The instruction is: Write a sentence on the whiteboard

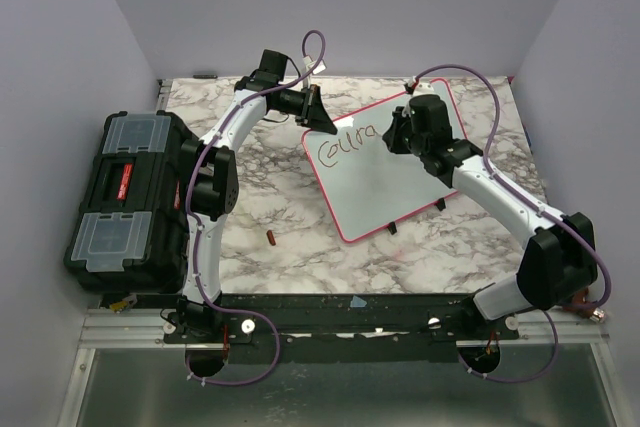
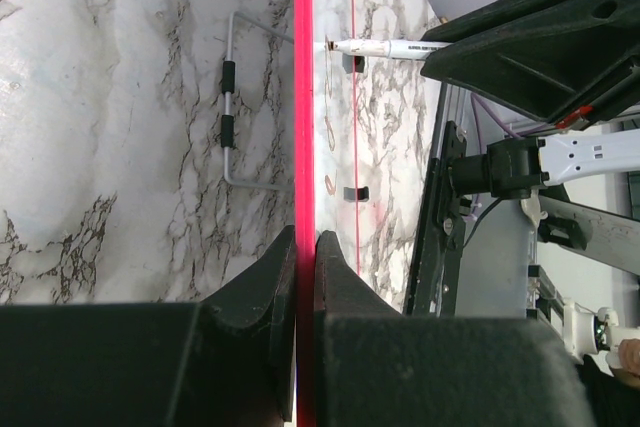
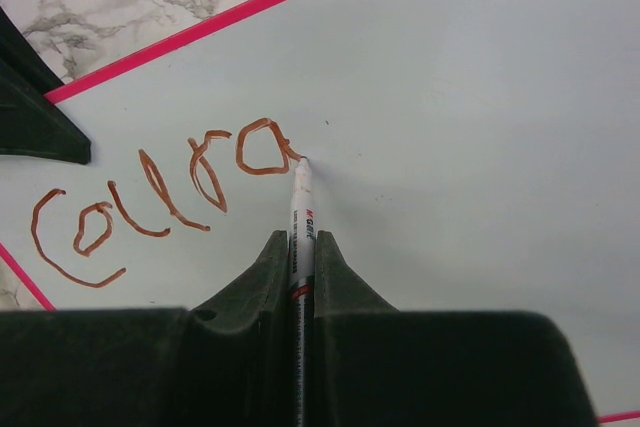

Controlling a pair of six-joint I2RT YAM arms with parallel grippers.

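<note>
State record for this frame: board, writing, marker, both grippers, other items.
whiteboard: on marble table, skewed to its edges
left gripper: shut on whiteboard's pink rim
right gripper: shut on marker
marker tip: touching board at end of last letter
lettering: brownish, one line, reads about "Coura"
toolbox: black, lid closed, left of board

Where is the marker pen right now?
In the right wrist view, the marker is pinched in the right tool, its tip on the whiteboard right after the last brown letter.
</note>
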